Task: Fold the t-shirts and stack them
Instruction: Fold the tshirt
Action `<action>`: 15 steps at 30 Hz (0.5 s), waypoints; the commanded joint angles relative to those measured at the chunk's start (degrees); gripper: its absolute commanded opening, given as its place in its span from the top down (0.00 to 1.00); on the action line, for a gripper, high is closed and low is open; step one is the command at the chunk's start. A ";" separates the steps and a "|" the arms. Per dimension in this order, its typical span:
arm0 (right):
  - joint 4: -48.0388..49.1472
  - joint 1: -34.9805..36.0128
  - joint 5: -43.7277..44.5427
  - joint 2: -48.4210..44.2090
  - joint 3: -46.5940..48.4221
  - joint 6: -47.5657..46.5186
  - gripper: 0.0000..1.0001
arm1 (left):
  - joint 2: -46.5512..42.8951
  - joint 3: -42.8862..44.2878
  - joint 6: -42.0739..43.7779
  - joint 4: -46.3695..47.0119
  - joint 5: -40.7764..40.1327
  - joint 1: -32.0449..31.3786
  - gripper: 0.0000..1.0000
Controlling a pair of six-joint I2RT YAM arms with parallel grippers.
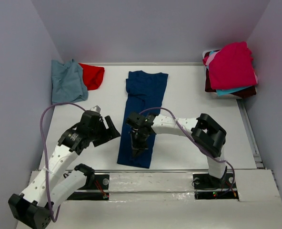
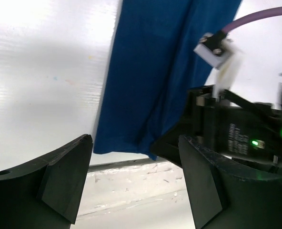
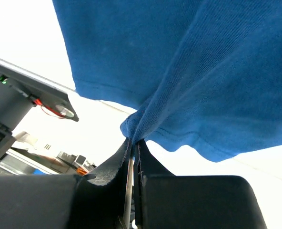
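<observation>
Lying lengthwise, the navy t-shirt (image 1: 146,90) forms a long narrow strip.

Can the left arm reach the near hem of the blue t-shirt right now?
Probably yes: the left gripper is open beside the blue t-shirt at its near-left corner, with only table between. The right gripper pinches the hem further along.

Plain navy t-shirt (image 1: 146,88), dusty blue-grey t-shirt (image 1: 67,82), red t-shirt (image 1: 93,75), magenta t-shirt (image 1: 231,64), turquoise t-shirt (image 1: 228,90), white table (image 1: 179,152)
</observation>
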 commanded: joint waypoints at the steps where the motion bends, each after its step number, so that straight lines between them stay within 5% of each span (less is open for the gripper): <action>1: -0.69 0.59 1.27 -3.19 -0.73 1.32 0.93 | 4.61 -2.08 3.80 1.32 3.74 0.38 0.16; 15: -1.49 0.59 1.80 -3.11 2.00 1.32 0.93 | 11.82 -10.43 6.45 8.09 19.83 0.38 0.15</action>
